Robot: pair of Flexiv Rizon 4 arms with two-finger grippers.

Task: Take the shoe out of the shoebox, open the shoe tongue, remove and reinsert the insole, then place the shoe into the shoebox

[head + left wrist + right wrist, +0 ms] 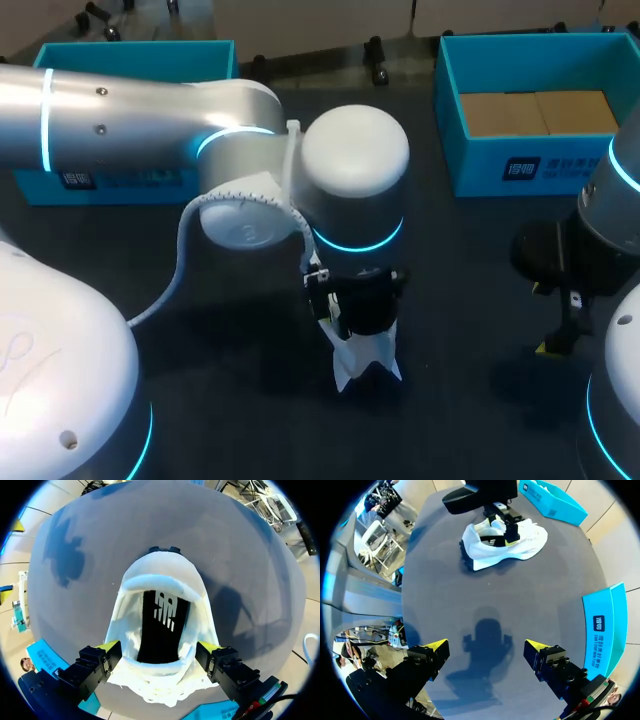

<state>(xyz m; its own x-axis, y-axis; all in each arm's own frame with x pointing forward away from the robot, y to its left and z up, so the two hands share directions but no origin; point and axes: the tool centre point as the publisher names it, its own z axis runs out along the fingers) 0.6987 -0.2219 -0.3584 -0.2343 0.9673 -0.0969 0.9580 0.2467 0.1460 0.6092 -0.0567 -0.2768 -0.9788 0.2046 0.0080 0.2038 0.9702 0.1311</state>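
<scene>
Shoe: white shoe [165, 572] stands upright mid-table [480, 300], long axis 12 to 6 o'clock in the head view
Left arm: left gripper [159, 650] directly above, clenched across the shoe's flanks beside the tongue; black insole [160, 630] in place
Right arm: right gripper [487, 650] released, empty; shoe at its 9 o'clock, well apart
Judgement: left arm nearer

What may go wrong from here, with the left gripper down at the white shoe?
1. The left gripper sits over the shoe, its black insole inside, while the right gripper hangs open over bare table, apart from it. No other grip steadies the shoe, so pulling the insole may drag or lift it.
2. In the head view the left arm hides most of the shoe; a slip may go unseen.
</scene>
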